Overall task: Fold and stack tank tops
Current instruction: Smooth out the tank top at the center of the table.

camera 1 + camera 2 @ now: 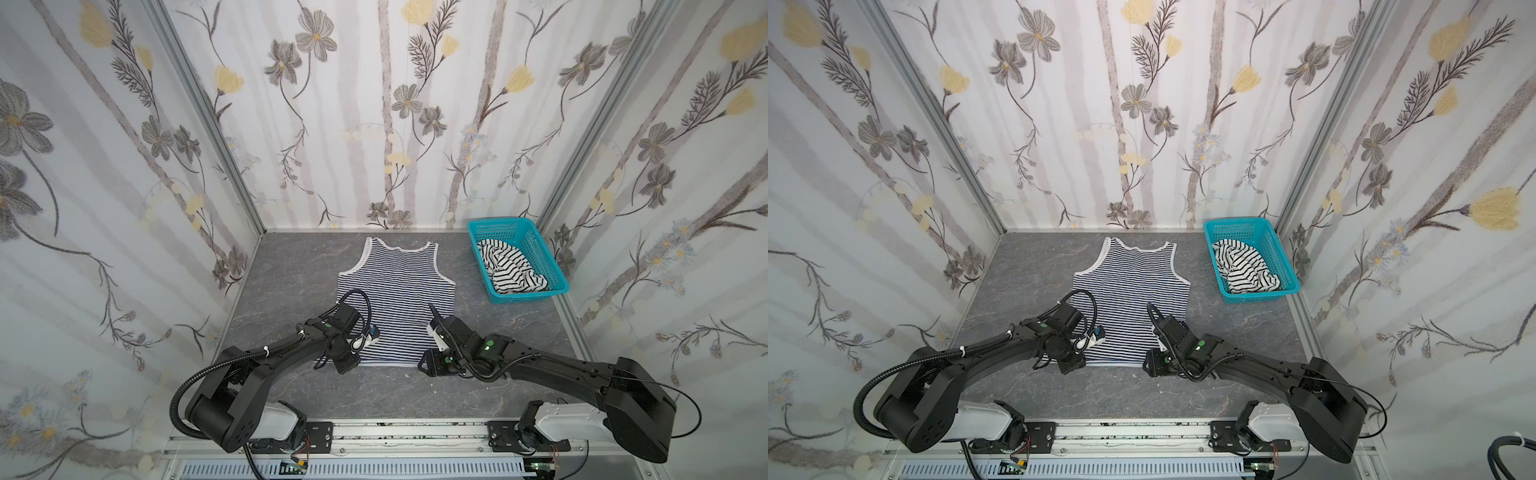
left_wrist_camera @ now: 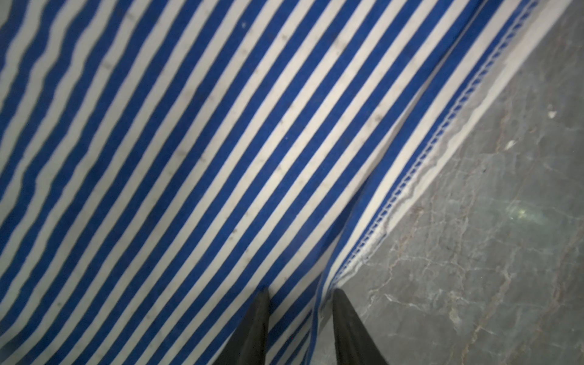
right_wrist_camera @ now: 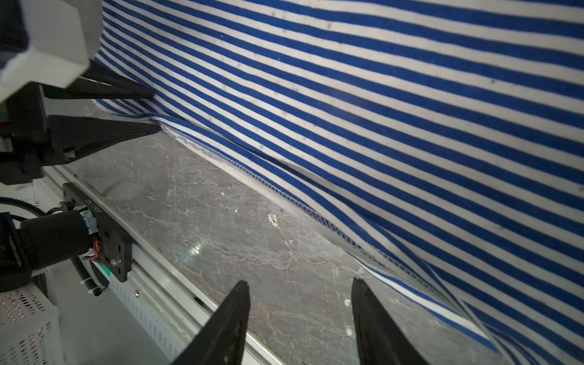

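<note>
Currently we hold nothing: navy tank top [image 1: 395, 291] flat on table [image 1: 286, 282], hem toward us; left gripper [image 3: 156, 110] parted astride one hem corner, right gripper [image 3: 300, 282] parted beside the other; wider-striped top [image 1: 513, 270] in basket [image 1: 528, 297].

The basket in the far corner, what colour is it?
The basket is teal, clearest in a top view.

Teal basket [image 1: 496, 230] far rt corner; grey marble tbl [image 1: 291, 282]; floral walls [image 1: 374, 124]
</note>
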Robot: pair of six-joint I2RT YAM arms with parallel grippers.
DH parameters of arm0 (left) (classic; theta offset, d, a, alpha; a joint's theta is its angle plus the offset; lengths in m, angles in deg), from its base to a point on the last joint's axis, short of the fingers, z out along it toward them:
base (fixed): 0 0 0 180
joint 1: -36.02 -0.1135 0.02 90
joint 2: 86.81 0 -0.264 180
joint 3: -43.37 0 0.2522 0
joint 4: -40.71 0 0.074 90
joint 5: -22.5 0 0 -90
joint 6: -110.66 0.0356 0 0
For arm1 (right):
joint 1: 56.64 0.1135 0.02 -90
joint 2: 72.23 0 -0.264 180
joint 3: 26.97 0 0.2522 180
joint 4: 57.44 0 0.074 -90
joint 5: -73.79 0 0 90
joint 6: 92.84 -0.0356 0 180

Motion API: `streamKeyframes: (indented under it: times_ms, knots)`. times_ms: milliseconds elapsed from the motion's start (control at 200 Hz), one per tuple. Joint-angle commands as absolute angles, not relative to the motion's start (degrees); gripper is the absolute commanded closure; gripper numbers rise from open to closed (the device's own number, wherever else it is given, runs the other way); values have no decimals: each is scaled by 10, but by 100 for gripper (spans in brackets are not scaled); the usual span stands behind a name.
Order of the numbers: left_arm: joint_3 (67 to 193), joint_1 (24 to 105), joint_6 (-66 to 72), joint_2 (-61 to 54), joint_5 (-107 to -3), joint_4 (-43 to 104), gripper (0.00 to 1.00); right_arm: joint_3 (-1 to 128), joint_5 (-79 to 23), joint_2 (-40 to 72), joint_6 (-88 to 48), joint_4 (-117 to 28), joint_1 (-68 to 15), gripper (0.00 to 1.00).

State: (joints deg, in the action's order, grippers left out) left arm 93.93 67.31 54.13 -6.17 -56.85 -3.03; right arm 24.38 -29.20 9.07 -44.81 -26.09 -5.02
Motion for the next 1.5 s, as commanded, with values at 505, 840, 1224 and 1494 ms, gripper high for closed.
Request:
streamKeyframes:
  times_ms: [505,840,1224,1494]
  knots:
    - [944,675,554,-48,-559,-69,63,239,-196,109,-476,-287,-61,46]
    - [941,675,545,-49,-551,-67,62,214,-198,117,-440,-281,-123,46]
    - [943,675,533,-59,-545,-68,59,200,-265,106,-457,-310,-68,46]
    - [943,675,525,-74,-547,-68,51,181,-291,81,-474,-311,-41,46]
